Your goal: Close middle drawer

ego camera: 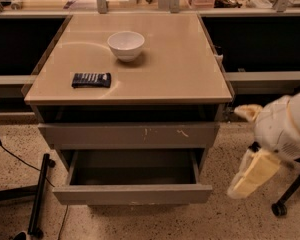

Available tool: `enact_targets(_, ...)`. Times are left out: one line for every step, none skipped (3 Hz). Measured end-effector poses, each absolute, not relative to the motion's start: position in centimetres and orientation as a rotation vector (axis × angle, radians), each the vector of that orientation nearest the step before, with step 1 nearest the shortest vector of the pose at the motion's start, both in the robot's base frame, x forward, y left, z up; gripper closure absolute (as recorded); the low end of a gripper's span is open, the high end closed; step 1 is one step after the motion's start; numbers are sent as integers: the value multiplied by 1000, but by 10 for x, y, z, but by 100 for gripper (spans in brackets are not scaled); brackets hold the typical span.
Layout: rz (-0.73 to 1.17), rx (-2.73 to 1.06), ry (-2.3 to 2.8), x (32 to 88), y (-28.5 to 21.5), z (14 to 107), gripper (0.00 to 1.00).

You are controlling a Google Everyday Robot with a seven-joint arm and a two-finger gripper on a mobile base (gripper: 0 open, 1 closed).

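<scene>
The middle drawer (132,194) is pulled out at the bottom of the grey cabinet. Its plain flat front faces me and its deep dark-grey box interior (132,169) looks empty. Above it is a grey front with whitish scratches (130,135), pushed in. My gripper (246,146) hangs at the right of the cabinet, level with the two fronts and apart from them. Its two cream fingers (254,175) are spread apart with nothing between them.
On the tan cabinet top (190,69) stand a white bowl (126,45) and a dark snack packet (91,79). An office chair base with a caster (278,209) is at the right, behind my arm. A black stand leg (39,196) and a cable lie on the floor at the left.
</scene>
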State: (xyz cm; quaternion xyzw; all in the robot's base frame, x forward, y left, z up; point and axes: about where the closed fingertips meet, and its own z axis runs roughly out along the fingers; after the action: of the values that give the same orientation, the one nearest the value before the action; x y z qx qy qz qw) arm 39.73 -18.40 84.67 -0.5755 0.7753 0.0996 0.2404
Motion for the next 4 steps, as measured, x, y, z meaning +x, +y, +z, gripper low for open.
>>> enact_targets(516, -1480, 2142, 388, -155, 736, 0)
enact_targets(693, -1433, 2157, 380, -120, 636, 0)
enact_targets(780, -1407, 2180, 379, -95, 569, 0)
enact_targets(795, -1389, 2183, 381, -92, 559, 19)
